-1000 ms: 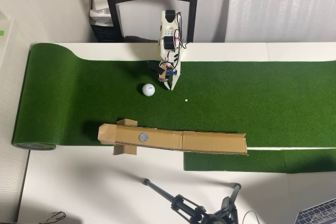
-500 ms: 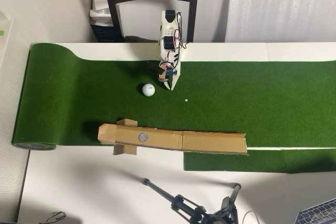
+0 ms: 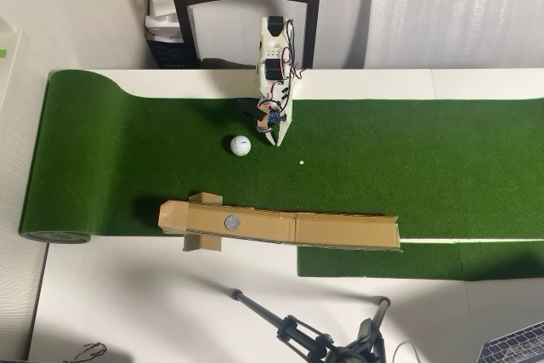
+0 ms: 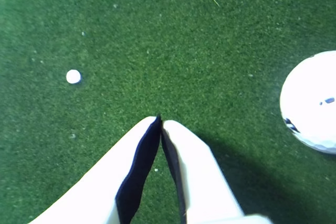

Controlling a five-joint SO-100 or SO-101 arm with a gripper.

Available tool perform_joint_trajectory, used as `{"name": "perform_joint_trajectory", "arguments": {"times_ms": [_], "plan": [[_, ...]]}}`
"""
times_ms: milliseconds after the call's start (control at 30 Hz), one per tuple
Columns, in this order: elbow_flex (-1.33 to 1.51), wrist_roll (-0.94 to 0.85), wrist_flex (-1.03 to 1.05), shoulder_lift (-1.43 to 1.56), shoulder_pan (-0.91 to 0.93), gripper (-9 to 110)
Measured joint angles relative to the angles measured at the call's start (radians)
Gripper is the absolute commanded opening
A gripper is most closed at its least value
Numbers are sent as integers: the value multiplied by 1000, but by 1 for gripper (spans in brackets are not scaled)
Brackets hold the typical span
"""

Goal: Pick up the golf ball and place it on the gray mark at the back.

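One golf ball (image 3: 240,145) on green turf (image 3: 442,167), just left of the gripper (image 3: 276,141) in the overhead view, apart from it. Gripper fingertips pressed together, empty, per wrist view (image 4: 159,121); ball (image 4: 311,103) off to their right there. Gray mark (image 3: 231,222) on cardboard strip (image 3: 340,229), well apart from ball.

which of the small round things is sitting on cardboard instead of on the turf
The gray mark: a flat gray circle on the tan cardboard strip. The golf ball and the tiny white dot both lie on the green turf.
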Motion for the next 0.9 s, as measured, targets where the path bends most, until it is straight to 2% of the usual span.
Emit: {"name": "perform_joint_trajectory", "arguments": {"times_ms": [300,633,900], "plan": [[0,0,0,0,-12,21],[0,37,0,0,-183,22],[-64,91,0,0,-215,22]]}}
